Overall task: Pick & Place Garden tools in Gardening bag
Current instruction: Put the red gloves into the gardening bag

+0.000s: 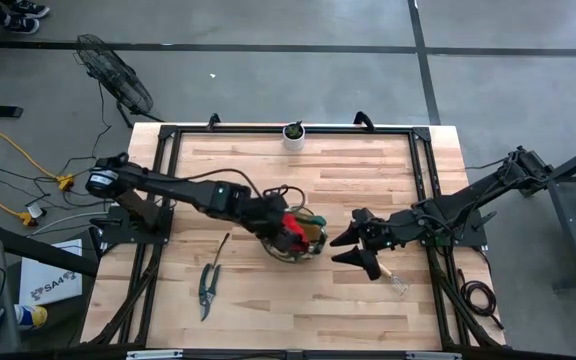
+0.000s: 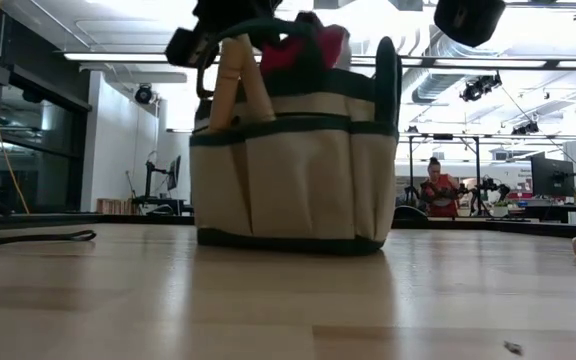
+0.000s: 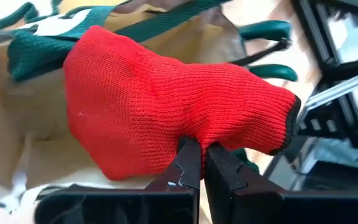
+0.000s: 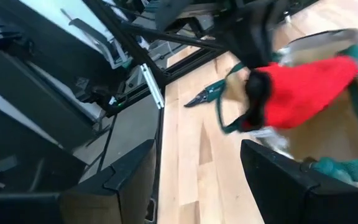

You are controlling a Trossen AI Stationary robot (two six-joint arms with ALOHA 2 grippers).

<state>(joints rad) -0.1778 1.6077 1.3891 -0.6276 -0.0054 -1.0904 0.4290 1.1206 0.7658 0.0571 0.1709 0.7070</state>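
Red knit glove (image 3: 166, 106) is hanging pinched in the left hand (image 3: 201, 162), directly over the gardening bag (image 2: 288, 170); lowering it fully inside before release is advisable, while the right hand (image 1: 353, 250) is waiting open beside it.

- Above the gardening bag (image 1: 303, 238), we see the mouth blocked by the left pincer (image 1: 290, 233), shut on a red glove (image 1: 293, 226).
- The right pincer (image 1: 353, 248), jaws apart, stands just beside the bag.
- Pruning shears (image 1: 208, 287) lie well apart on the desk (image 1: 268, 170), bare wood around them.
- A white pot (image 1: 294, 133) sits at the far edge.
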